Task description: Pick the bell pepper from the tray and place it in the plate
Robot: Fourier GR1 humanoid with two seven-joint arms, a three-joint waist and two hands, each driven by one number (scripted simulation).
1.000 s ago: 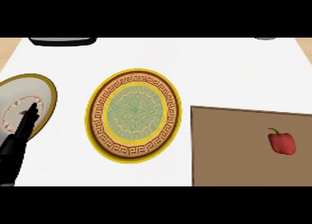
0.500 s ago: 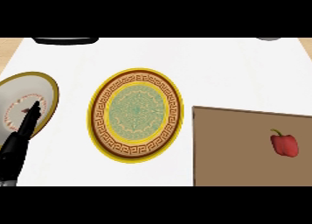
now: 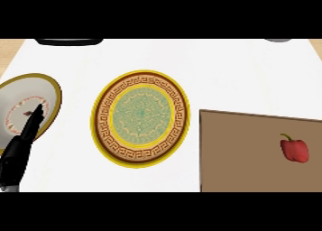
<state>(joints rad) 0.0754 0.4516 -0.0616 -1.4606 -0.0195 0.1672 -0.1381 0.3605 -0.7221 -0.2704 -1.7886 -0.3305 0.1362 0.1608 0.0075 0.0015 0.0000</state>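
While the view has crept slightly, nothing task-relevant moved: pepper (image 3: 294, 149) still sits in the tray (image 3: 243, 153), right of the plate (image 3: 140, 118). Left hand (image 3: 20, 146) over the white plate (image 3: 16, 113), fingers straight, holding nothing. Right hand unseen; pick not started.

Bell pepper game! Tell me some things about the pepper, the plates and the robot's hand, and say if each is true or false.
1. The red bell pepper lies on the brown tray. True.
2. The pepper sits on the patterned plate. False: that plate holds nothing.
3. The left hand shows at the view's left, over a white plate with a gold rim. True.
4. The left hand holds the pepper. False: it is far from it, across the counter.
5. The tray is left of the patterned plate. False: it is to its right.
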